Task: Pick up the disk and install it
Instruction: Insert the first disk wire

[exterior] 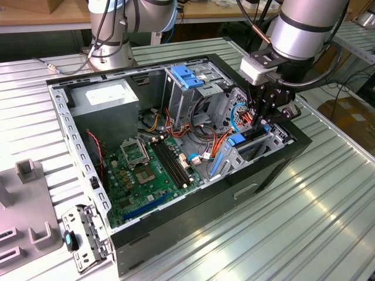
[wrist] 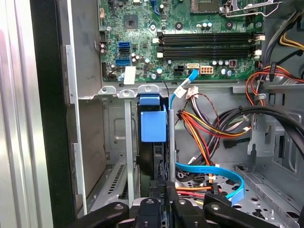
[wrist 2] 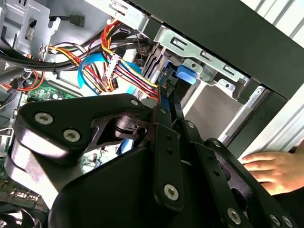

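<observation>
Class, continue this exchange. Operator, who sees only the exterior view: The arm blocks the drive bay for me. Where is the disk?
Observer: In the first wrist view the disk stands on edge in the bay's slot, with the hand shut on its near edge.
Operator: Is anything close to the case that I miss?
Observer: In the second wrist view a person's hand lies just outside the case's black wall.

An open computer case [exterior: 176, 225] sits on a metal table [exterior: 304, 234], with a green motherboard [exterior: 143, 175] inside.
</observation>
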`<state>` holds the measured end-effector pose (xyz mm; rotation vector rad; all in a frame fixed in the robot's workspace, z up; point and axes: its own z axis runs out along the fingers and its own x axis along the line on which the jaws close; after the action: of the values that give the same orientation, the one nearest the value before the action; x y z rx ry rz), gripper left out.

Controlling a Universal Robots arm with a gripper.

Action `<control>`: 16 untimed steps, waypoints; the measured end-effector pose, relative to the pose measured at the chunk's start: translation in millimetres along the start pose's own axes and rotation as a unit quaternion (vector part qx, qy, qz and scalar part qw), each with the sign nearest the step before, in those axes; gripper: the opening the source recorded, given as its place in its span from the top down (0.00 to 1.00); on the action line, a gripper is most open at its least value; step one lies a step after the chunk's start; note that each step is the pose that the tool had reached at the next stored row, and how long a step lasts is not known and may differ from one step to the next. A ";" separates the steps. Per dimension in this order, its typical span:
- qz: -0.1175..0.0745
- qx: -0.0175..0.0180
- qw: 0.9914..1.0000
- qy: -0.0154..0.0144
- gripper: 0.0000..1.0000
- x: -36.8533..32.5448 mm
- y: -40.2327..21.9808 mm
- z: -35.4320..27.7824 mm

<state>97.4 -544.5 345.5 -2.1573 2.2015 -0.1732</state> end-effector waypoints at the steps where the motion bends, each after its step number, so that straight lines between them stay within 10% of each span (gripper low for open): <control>1: 0.003 0.000 1.000 0.000 0.84 0.0 0.0 -0.1; 16: 0.012 -0.001 1.000 -0.003 0.84 2.6 0.9 8.1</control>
<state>97.4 -547.4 337.4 -2.1288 2.2226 -0.1635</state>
